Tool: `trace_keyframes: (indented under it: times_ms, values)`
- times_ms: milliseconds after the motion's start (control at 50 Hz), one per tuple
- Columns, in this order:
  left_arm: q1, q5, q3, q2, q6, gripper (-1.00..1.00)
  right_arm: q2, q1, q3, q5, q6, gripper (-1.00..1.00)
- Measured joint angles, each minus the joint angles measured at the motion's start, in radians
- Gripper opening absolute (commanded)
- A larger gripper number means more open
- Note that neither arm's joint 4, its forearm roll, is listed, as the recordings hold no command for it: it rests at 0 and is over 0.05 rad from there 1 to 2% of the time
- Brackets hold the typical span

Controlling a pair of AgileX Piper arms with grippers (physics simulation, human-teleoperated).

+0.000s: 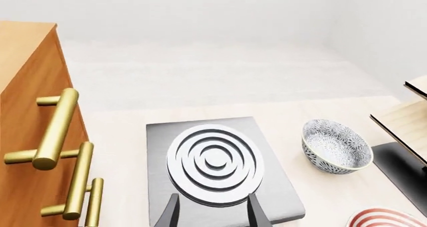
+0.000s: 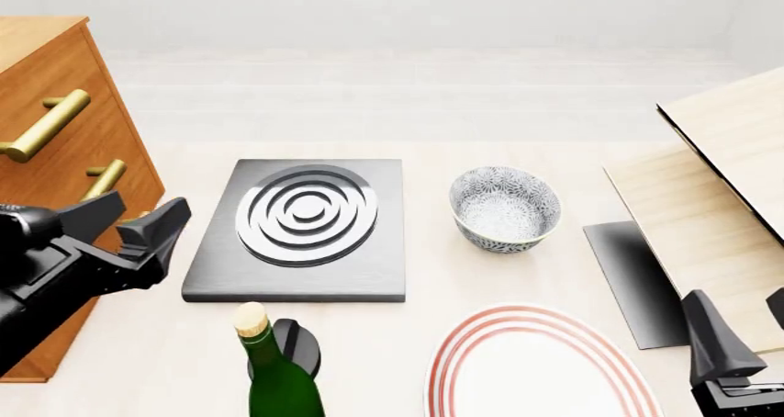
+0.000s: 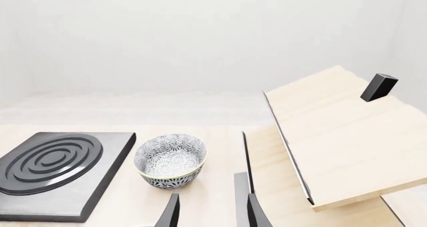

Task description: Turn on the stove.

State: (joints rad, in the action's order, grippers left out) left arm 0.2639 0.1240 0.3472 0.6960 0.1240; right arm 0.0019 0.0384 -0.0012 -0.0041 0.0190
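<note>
A: Where is the stove (image 2: 300, 231) found?

B: It is laid flat on the worktop (image 2: 490, 279), centre-left in the front view, with 1 set of ringed burner coils on top. Its round black knob (image 2: 292, 345) is set apart at the slab's 6 o'clock, partly hidden behind a green bottle (image 2: 275, 376). A patterned bowl (image 2: 504, 208) is seen at its 3 o'clock, a wooden cabinet (image 2: 55, 141) at its 9 o'clock.

A: How is it expected to handle?

B: The slab is judged heavy, stiff and best left alone. Only the knob should be taken, pinched across its sides and twisted; it looks small, smooth and likely slippery. The bottle beside it could be tipped.

A: And the claws?

B: The left claw (image 2: 138, 224) is held open and empty by the stove's left edge. The right claw (image 3: 210, 211) is open too, gripping nothing.
</note>
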Motion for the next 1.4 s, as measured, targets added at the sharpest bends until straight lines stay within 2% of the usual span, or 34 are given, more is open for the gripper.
trace_keyframes:
  times_ms: [180, 520, 720, 980, 1400]
  values:
    - [0.055, 0.074, 0.022, 0.157, 0.004, 1.00, 0.002, 0.000, 0.001, 0.008, 0.009, 1.00]
    - [0.069, 0.186, 0.057, 0.419, 0.019, 1.00, 0.003, -0.001, 0.001, 0.014, 0.017, 1.00]
    - [0.115, 0.231, 0.053, 0.541, 0.096, 1.00, 0.004, 0.000, 0.001, 0.016, 0.018, 1.00]
    - [0.165, 0.208, 0.041, 0.580, 0.177, 1.00, 0.006, 0.001, 0.001, 0.016, 0.018, 1.00]
    - [0.208, 0.150, 0.046, 0.630, 0.196, 1.00, 0.014, 0.003, 0.001, 0.015, 0.013, 1.00]
